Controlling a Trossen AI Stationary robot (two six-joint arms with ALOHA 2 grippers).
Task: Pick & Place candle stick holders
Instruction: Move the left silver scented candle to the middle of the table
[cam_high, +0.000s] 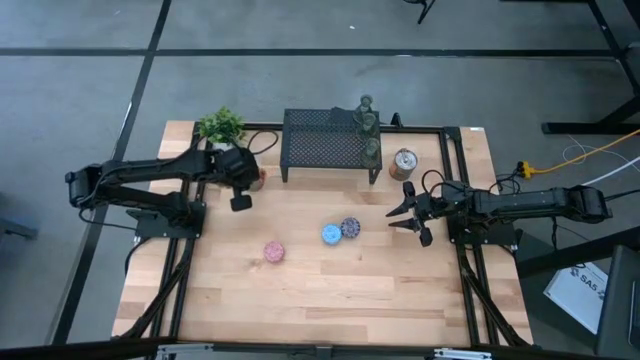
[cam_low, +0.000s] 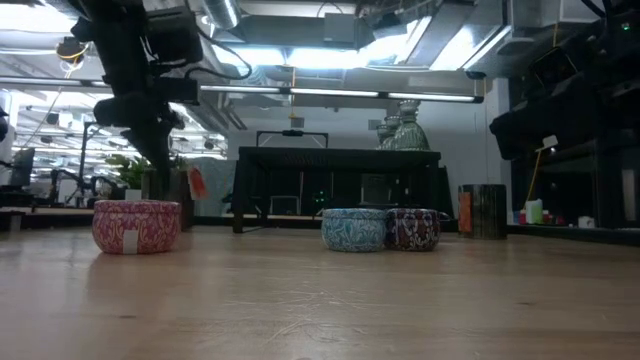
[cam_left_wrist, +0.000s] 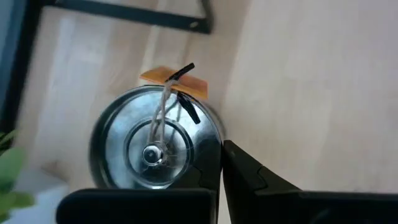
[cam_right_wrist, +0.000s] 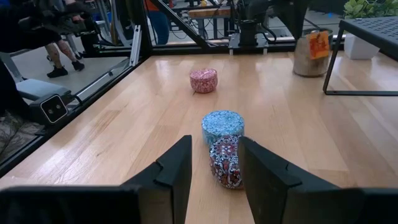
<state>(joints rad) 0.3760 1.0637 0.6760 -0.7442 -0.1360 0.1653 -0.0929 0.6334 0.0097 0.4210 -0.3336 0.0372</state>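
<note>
While the silver-and-orange holder (cam_left_wrist: 155, 146) stands upright (mouth up), left fingers (cam_left_wrist: 211, 168) pinch its rim; right fingers (cam_right_wrist: 214, 171) are partly open.

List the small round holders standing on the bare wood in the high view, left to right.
pink holder → blue holder → purple holder, which sits right against the blue one.

Shiny metal holder (cam_left_wrist: 155, 146) (wooden table (cam_left_wrist: 311, 81))
</note>
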